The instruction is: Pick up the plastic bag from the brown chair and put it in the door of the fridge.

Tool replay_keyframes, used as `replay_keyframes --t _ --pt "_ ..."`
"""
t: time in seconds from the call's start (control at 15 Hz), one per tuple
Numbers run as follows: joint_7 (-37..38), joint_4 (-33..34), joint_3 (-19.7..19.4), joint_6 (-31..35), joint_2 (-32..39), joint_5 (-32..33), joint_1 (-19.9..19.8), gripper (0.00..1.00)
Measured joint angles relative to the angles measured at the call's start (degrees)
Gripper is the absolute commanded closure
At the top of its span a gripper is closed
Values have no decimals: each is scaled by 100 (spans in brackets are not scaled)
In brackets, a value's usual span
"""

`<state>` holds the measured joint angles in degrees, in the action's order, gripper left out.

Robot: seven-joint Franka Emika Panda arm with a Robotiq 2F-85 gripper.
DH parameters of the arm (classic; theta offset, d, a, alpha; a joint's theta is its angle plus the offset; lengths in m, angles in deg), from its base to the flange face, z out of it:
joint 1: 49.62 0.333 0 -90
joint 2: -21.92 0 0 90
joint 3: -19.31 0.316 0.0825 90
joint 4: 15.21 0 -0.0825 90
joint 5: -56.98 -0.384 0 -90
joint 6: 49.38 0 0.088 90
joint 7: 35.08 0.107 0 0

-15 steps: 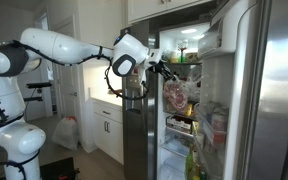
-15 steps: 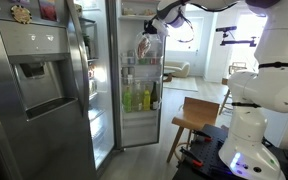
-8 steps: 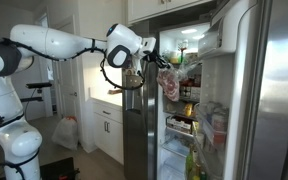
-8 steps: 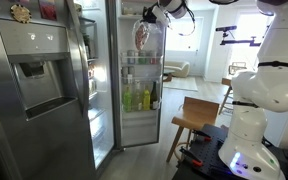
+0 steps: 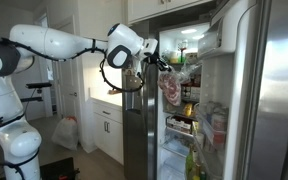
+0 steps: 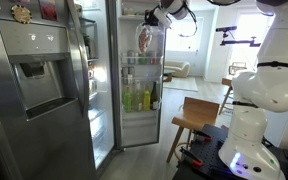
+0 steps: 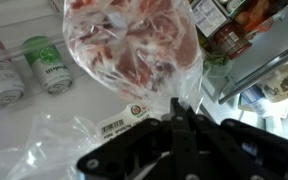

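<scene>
My gripper (image 5: 156,64) is shut on the top of the plastic bag (image 5: 171,88), a translucent crinkly bag with reddish contents that hangs below the fingers. In an exterior view the gripper (image 6: 152,18) holds the bag (image 6: 145,40) high up, in front of the white inner side of the open fridge door (image 6: 136,128), above its bins of bottles. In the wrist view the black fingertips (image 7: 176,108) pinch clear plastic and the bag's reddish bulk (image 7: 134,45) hangs against a white wall with cans. The fridge's lit interior (image 5: 179,150) lies just behind.
The brown chair (image 6: 199,115) stands bare beside the robot base (image 6: 246,120). The stainless door with the dispenser (image 6: 34,80) is at the left. A white bag with red print (image 5: 66,130) lies on the floor. Jars fill shelves (image 7: 229,35) at the right.
The gripper has carried the bag closer to the upper door shelves over the last second. In the last half second it has barely moved; the bag hangs a little differently.
</scene>
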<state>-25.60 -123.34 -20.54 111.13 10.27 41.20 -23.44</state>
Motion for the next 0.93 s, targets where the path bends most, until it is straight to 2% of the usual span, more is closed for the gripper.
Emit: replay_keyframes --t 0.47,0.93 --pt "-12 -86 4 68 188 1 6 100" --pt "-4 268 29 1278 1303 -153 155 100"
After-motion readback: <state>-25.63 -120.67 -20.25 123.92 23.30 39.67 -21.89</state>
